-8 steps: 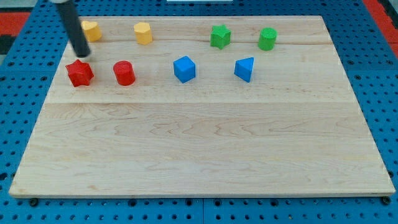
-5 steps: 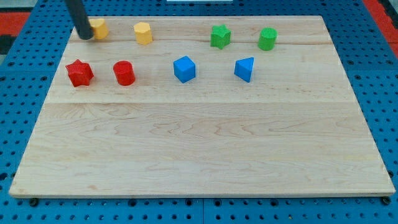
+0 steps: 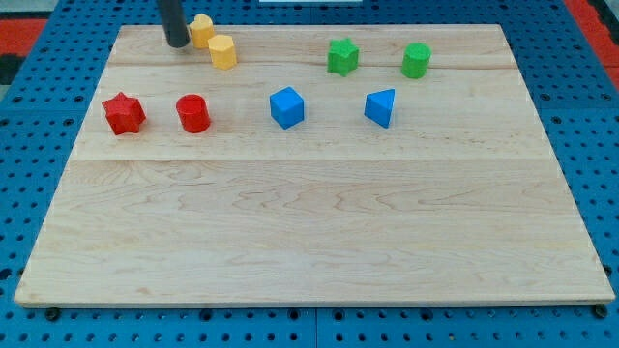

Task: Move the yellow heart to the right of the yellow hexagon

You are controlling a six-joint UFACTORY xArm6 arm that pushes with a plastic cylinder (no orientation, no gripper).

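On the pale wooden board (image 3: 309,213), my tip (image 3: 177,43), a bare rod holding nothing, presses the small yellow heart block's (image 3: 201,28) left side; it sits touching the yellow hexagon block (image 3: 223,50), upper-left. Mid-push, I judge; next it must round the hexagon's top.

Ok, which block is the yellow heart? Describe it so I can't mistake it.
Look at the wooden board's top-left edge, just right of my tip. The yellow heart sits there, touching the yellow hexagon below-right of it. It is the yellow block nearer the rod and the board's top edge.
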